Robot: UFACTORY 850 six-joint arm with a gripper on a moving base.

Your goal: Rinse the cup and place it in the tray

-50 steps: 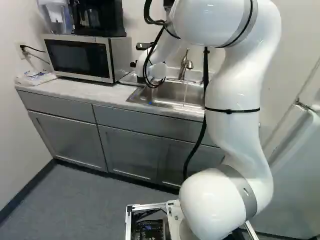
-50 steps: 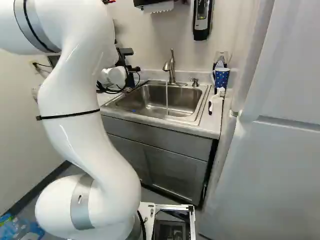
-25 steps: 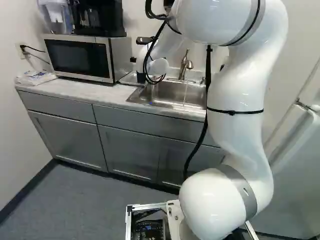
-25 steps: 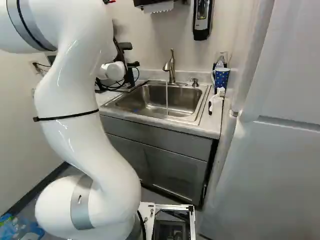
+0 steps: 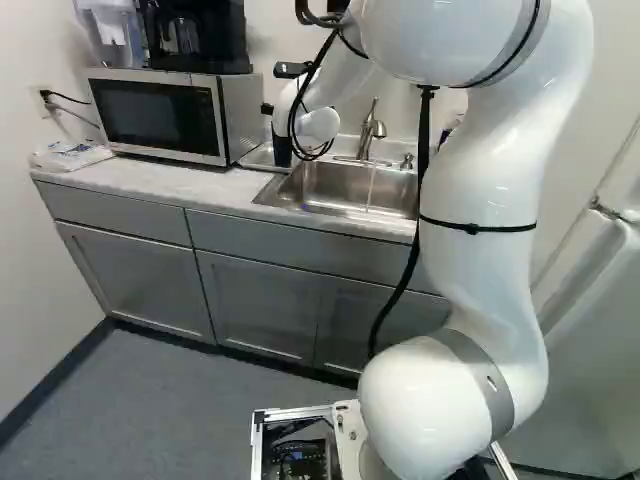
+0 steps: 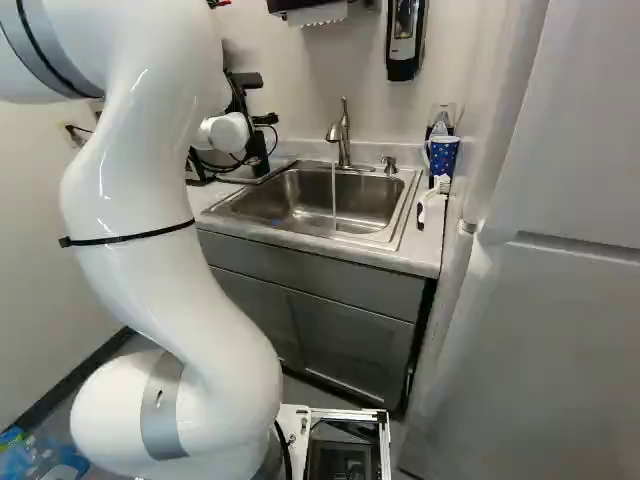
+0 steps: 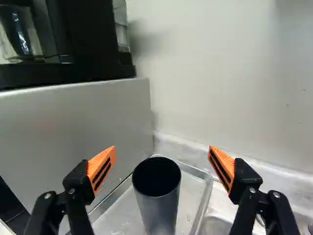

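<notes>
Mostly hidden behind the arm's wrist, my gripper (image 6: pixel 266 119) shows as a black part near the sink's left end. In the wrist view the gripper (image 7: pixel 163 155) stands open, its orange pads wide apart. The dark cup (image 7: pixel 159 196) stands upright, mouth up, on the metal tray (image 7: pixel 195 188), ahead of the fingers and between their lines, touching neither. Beside the microwave, the tray (image 5: pixel 262 156) lies on the counter left of the sink. A thin stream of water falls from the faucet (image 5: pixel 372 128) into the sink (image 5: pixel 350 186).
The microwave (image 5: pixel 160 115) stands beside the tray, with a coffee maker (image 5: pixel 200 35) on top. The wall (image 7: pixel 220 73) rises behind the tray. A blue patterned cup (image 6: pixel 443 155) and a white-handled brush (image 6: pixel 432 205) are right of the sink; a soap dispenser (image 6: pixel 404 40) hangs above.
My arm has drawn back towards the base, its wrist rising a little, and more of the dark cup shows beneath it. The base and the sink area have not shifted.
</notes>
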